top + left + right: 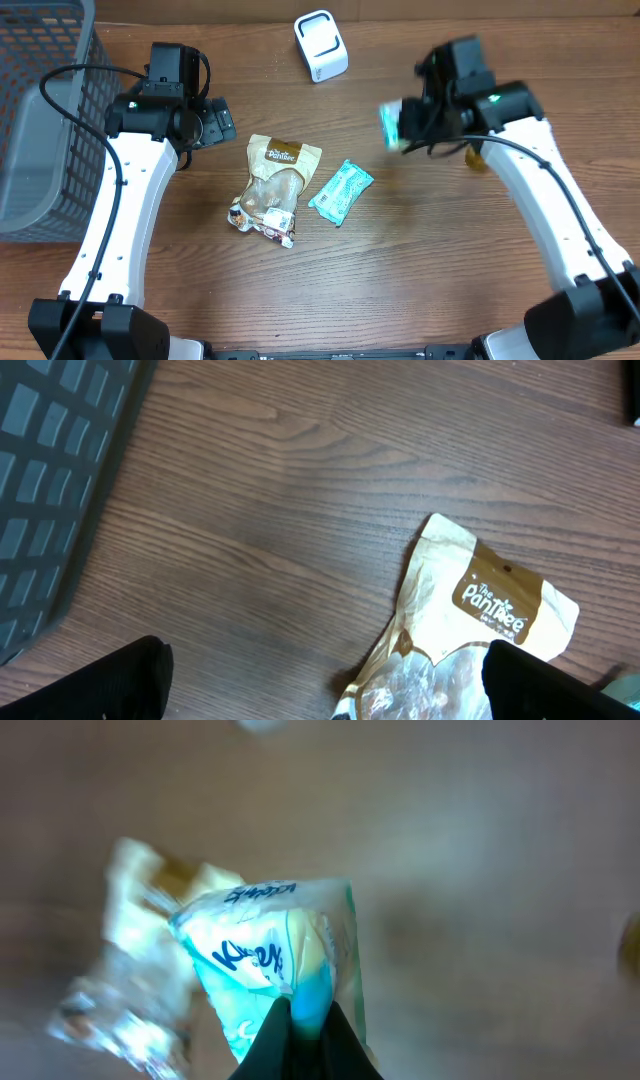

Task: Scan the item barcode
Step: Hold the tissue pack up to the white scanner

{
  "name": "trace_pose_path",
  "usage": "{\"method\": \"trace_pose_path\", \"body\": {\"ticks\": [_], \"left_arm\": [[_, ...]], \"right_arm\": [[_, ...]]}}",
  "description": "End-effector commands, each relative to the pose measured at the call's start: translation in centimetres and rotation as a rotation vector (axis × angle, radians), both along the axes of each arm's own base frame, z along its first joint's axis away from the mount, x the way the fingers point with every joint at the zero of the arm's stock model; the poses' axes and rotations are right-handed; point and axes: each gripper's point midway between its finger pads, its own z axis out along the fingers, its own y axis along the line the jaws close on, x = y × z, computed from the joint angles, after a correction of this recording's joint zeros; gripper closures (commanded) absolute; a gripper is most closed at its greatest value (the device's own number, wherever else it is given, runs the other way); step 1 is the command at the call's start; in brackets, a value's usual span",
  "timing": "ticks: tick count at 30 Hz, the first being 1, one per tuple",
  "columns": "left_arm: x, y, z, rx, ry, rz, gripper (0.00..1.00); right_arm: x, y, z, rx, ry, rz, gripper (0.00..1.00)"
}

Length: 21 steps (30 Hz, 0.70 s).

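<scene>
Over the wooden bench [420,260], the right pincer [300,1010] is clamping a teal packet [275,955] pointing lengthwise toward twelve o'clock; the left pincer [218,124] is gaping apart.

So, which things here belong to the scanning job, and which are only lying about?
For the job: held teal packet, right gripper, white scanner.
Lying about: brown snack bag, second teal packet, grey basket.

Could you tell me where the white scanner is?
In the overhead view, the white scanner stands at the centre of the far side, beyond the brown pouch.
</scene>
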Motion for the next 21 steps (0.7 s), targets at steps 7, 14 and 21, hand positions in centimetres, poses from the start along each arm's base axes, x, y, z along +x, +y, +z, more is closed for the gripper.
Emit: {"method": "trace_pose_path", "body": {"ticks": [7, 14, 21], "left_arm": [[0.2, -0.1, 0.4, 0.013, -0.007, -0.025, 0.00], [0.2, -0.1, 0.4, 0.013, -0.008, -0.025, 0.01], [0.2, -0.1, 0.4, 0.013, -0.008, -0.026, 0.00]], "right_arm": [[6.7, 5.1, 11.4, -0.249, -0.627, 0.093, 0.96], [11.7, 7.4, 11.7, -0.527, -0.853, 0.110, 0.96], [16.8, 9.3, 6.5, -0.687, -0.927, 0.157, 0.96]]}}
